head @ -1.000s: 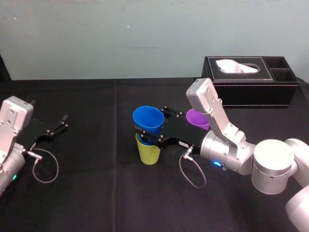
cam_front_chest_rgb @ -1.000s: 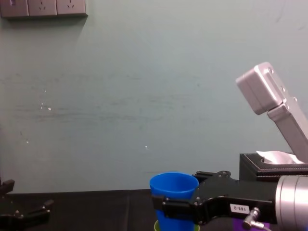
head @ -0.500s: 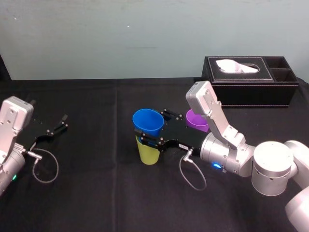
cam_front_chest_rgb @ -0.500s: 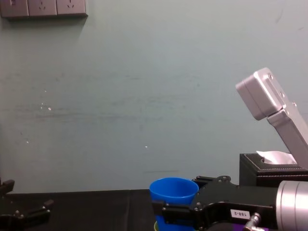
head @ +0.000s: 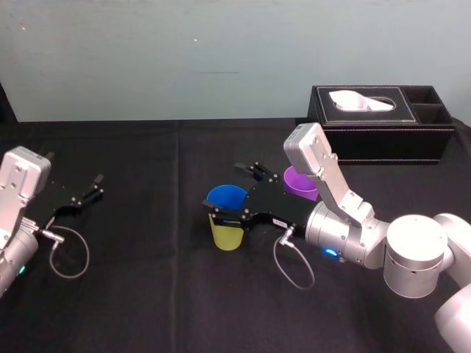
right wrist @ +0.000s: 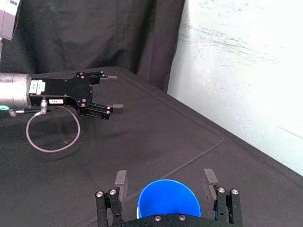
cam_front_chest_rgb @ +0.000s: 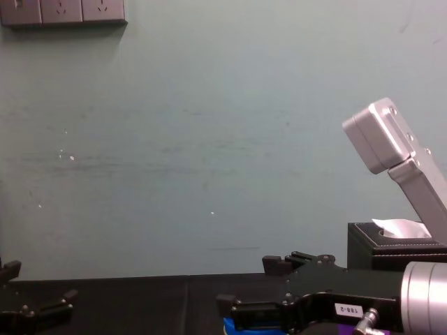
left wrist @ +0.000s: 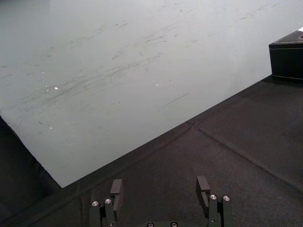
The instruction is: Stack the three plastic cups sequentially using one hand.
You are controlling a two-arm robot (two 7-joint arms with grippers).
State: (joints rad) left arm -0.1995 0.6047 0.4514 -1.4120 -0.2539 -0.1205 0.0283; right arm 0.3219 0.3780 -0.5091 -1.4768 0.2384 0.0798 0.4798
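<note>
Head view, cups: you see the blue cup (head: 227, 197) sitting upright inside the yellow-green cup (head: 225, 235), near the middle of the black tabletop (head: 147, 294). A short blue band with the rim stands out above the yellow-green one.
Purple cup: the purple cup (head: 299, 182) stands alone, mouth up, partly hidden behind the right arm (head: 346, 235). It is on the side toward the black tissue box (head: 381, 134) and apart from the nested pair.
Right gripper: your right gripper (head: 224, 192) is around the blue rim, one finger at each side. In the right wrist view the fingers are spread and a gap shows between each finger and the cup, so it holds nothing.
Right arm pose: the silver-grey arm reaches in from the right toward the middle, low over the tabletop.
Left gripper: your left gripper (head: 96, 185) is parked at the left side of the tabletop, well apart from the cups. Its fingers are spread, with nothing between them.
</note>
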